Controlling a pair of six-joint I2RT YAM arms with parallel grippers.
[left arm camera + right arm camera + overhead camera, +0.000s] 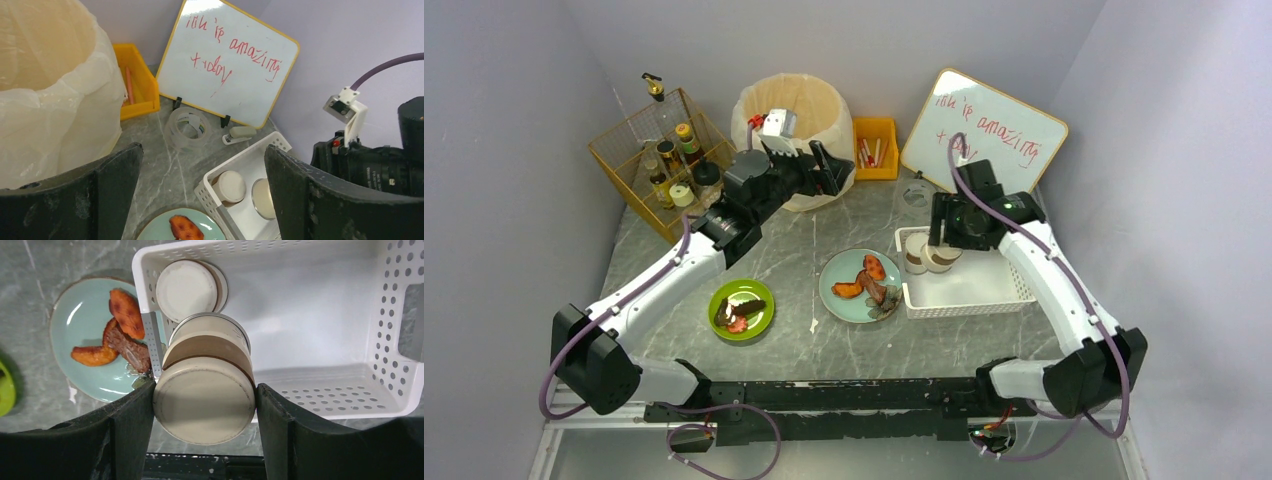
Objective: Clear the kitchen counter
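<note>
Grey marble-look kitchen counter (799, 240), stowing underway: right gripper (205, 405) clamps cream round lidded jar (205, 385) over white slatted plastic basket (320, 340); next, lower, release.

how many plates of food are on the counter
2: a green plate at the left of the counter, and a light blue plate mid-counter beside the white basket. Part of the counter is covered, so more may be hidden.

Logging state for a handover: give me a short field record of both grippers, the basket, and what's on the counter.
left gripper: open, empty, beside the lined bin
right gripper: shut on cream jar, over white basket
basket contents: at least a second jar
kitchen counter: teal plate and green plate, both with food
</note>
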